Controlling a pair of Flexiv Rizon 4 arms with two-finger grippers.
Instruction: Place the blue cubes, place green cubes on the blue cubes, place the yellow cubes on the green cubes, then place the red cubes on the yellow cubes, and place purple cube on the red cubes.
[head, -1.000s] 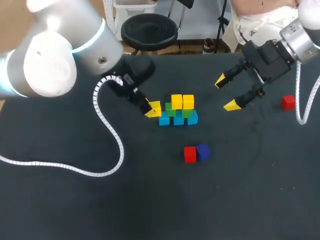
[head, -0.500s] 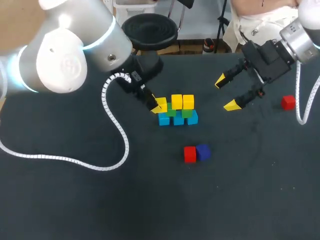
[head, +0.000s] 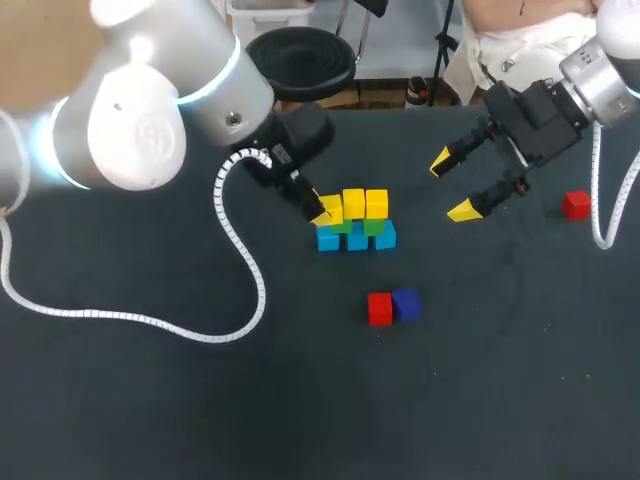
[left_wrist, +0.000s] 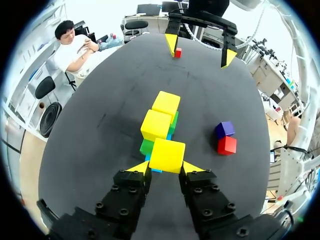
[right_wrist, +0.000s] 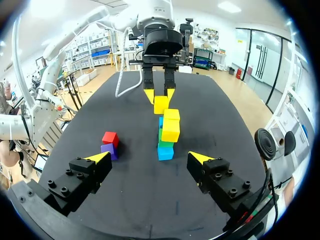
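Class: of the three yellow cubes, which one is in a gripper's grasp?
The held yellow cube, between the left gripper's fingers; the other yellow cubes sit free on green cubes.

The left arm (head: 140, 110) is a thick, rounded shell of glossy white and silver, with a glowing pale-blue ring at its joint and one small dark screw hole. A white spiral cable (head: 240, 245) trails from it beside the black left gripper (left_wrist: 165, 168), whose blocky fingers are studded with round bolt heads and end in yellow wedge tips. The right arm (head: 603, 75) has a ribbed silver wrist, a second white cable (head: 597, 200), and a black right gripper (right_wrist: 149, 159) of the same build.
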